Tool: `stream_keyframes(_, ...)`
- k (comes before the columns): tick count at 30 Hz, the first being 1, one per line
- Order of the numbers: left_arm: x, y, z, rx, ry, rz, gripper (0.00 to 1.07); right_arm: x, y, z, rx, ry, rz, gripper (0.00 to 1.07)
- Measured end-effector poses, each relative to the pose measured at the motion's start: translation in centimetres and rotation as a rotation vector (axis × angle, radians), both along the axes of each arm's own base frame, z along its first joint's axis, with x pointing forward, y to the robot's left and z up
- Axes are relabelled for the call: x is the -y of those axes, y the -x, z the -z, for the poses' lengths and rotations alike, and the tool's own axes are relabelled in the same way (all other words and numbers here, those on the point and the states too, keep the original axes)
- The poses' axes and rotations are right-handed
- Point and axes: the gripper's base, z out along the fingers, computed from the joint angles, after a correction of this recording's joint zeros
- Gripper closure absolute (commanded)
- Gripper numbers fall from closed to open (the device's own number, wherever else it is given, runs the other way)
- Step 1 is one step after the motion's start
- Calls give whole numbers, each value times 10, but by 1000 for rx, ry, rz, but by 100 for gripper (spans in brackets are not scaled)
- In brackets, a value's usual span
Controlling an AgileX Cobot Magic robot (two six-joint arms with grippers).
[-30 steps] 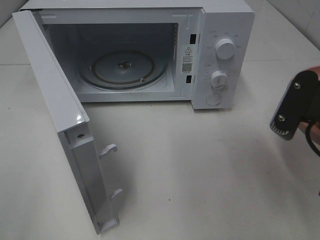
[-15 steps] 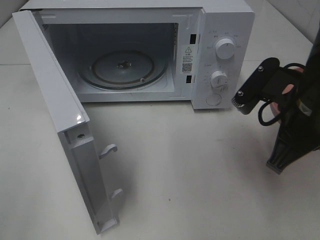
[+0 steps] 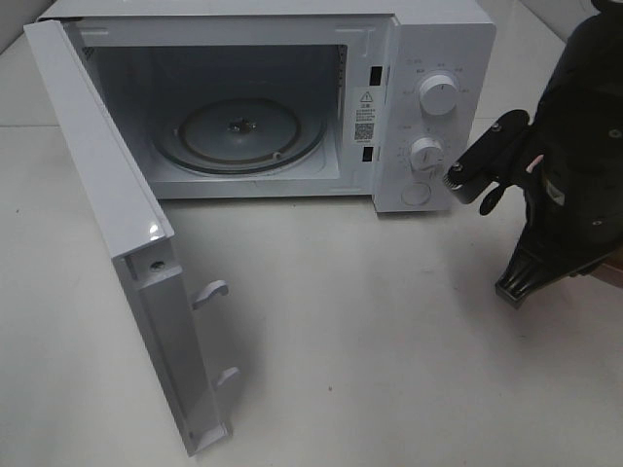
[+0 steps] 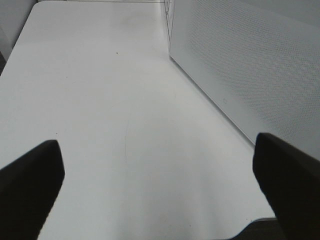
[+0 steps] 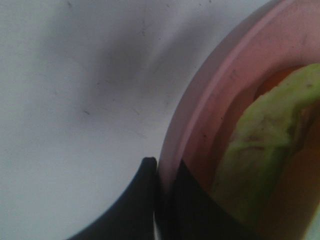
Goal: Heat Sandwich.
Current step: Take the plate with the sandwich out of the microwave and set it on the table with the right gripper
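In the right wrist view my right gripper [image 5: 160, 170] is shut on the rim of a round pink plate [image 5: 200, 110]. The sandwich [image 5: 260, 145] lies on that plate, showing light green filling and orange bread. In the exterior high view the right arm [image 3: 574, 146] hangs beside the microwave's control panel [image 3: 433, 117] and hides the plate and the jaws. The microwave [image 3: 428, 39] is white, its door [image 3: 107, 224] swung wide open, the glass turntable [image 3: 238, 131] bare. My left gripper [image 4: 157, 150] is open over the table with nothing between its fingers.
The open door juts out toward the table's front left, with two latch hooks [image 3: 209, 292] on its edge. In the left wrist view the door's perforated outer panel [image 4: 250, 65] stands close beside the left gripper. White tabletop [image 3: 370, 341] stretches in front of the microwave.
The right arm has come in from the right edge, moving left and toward the microwave's control panel with the plate in its grip. The left gripper and the door have not moved.
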Motion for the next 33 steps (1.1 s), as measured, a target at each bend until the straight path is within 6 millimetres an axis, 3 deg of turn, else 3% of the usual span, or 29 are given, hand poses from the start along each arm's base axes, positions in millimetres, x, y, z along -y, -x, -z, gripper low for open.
stream_keyframes(20,0,0,0,0,0,0,9,57,-24,1,84,-76,235,107)
stream_keyframes(26,0,0,0,0,0,0,9,67,-32,20,38,-59,273,107)
stream_keyframes(33,0,0,0,0,0,0,9,64,-39,38,36,-76,286,107)
